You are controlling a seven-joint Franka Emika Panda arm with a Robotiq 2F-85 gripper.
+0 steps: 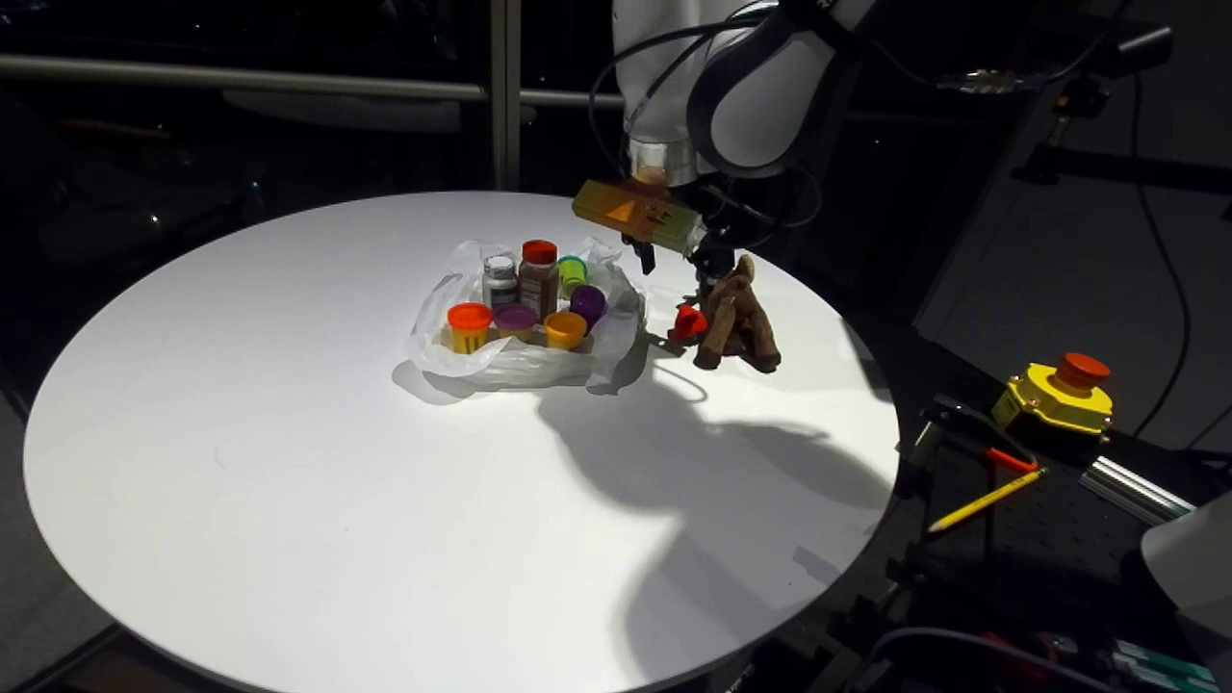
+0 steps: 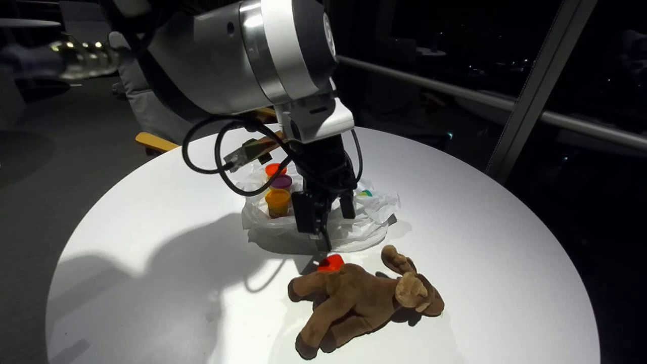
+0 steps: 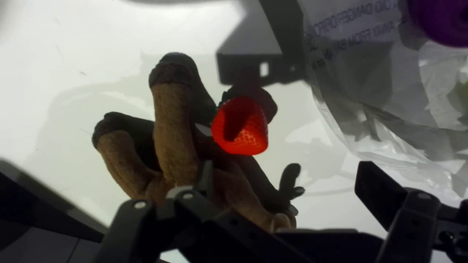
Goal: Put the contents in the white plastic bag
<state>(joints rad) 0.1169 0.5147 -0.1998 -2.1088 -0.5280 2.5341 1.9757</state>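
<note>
Released and holding nothing, my black two-fingered claw [image 3: 287, 177] hangs with its fingers spread above the large round white bench [image 1: 289, 500]. Below, in the wrist view, lies a small plastic-looking red strawberry [image 3: 245, 128] with a dark shadow across it, and near it a brown plush toy animal [image 2: 354, 298] sprawled on its side; whether the two touch I can't tell. Both are outside the thin, wrinkled, translucent white plastic bag [image 1: 525, 371], which sits close by, its crumpled sides rising around a small white bottle [image 1: 500, 287], a brown red-lidded jar [image 1: 538, 284] and several little coloured cups [image 1: 515, 318]. I judge the step in hand to be picking up the strawberry. To do it well I should shift until it sits midway between my fingers, since it looks nearer one of them, and turn if need be so that neither finger lands on a plush leg. Then straight down, low on its sides, with a light squeeze, as a tapering shape could squirt out. After that I'd lift clear of the flimsy rim, which could snag, and let go low, away from the tall jar.
</note>
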